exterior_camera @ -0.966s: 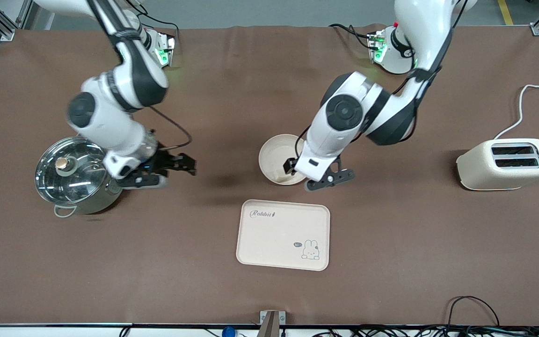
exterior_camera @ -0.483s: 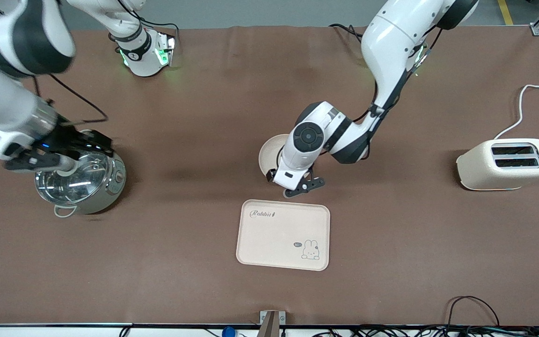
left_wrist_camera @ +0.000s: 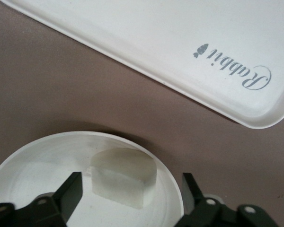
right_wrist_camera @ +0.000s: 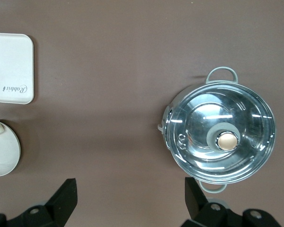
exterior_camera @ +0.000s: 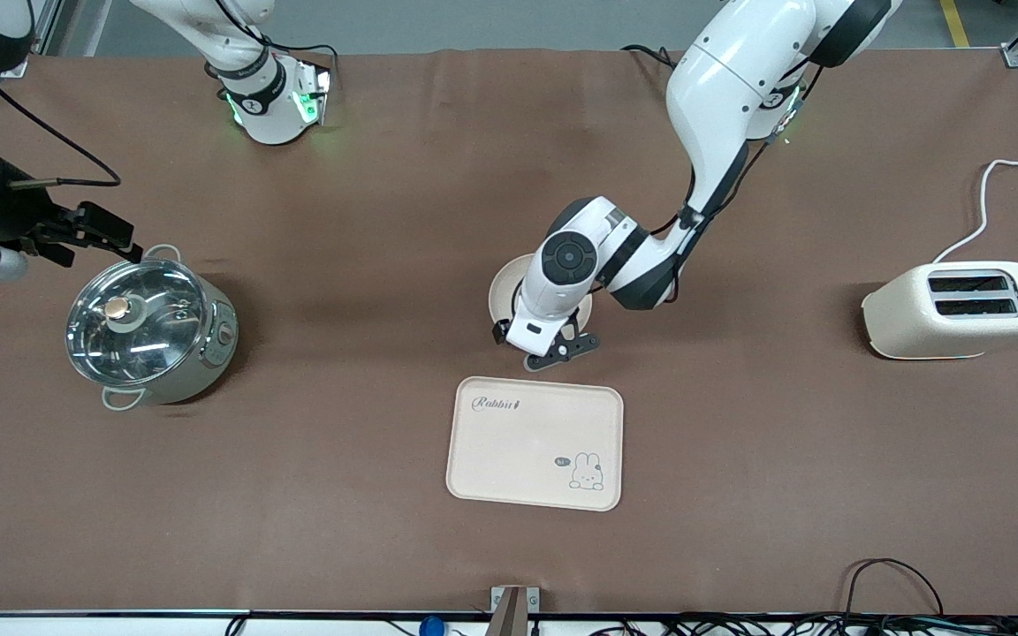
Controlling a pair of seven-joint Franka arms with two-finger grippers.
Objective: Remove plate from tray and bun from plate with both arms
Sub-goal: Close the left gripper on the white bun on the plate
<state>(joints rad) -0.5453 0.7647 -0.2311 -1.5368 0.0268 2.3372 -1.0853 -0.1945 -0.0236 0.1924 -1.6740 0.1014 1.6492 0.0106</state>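
Note:
The round cream plate (exterior_camera: 500,296) lies mid-table, just farther from the front camera than the tray, and the left arm covers most of it. In the left wrist view the plate (left_wrist_camera: 42,179) holds the pale bun (left_wrist_camera: 124,176). My left gripper (left_wrist_camera: 130,194) is open, low over the plate's tray-side edge, with a finger on each side of the bun and not touching it. It also shows in the front view (exterior_camera: 533,344), where the bun is hidden. My right gripper (exterior_camera: 107,240) is open and empty, up in the air beside the pot; the right wrist view (right_wrist_camera: 130,198) shows bare cloth between its fingers.
A rectangular cream tray (exterior_camera: 534,443) with a rabbit drawing lies nearer the front camera than the plate. A steel pot (exterior_camera: 151,331) with a glass lid stands toward the right arm's end. A cream toaster (exterior_camera: 955,309) with its cord stands toward the left arm's end.
The right arm swung up and away from beside the pot toward the table's end. The left gripper slid across the plate toward its tray-side edge and came lower.

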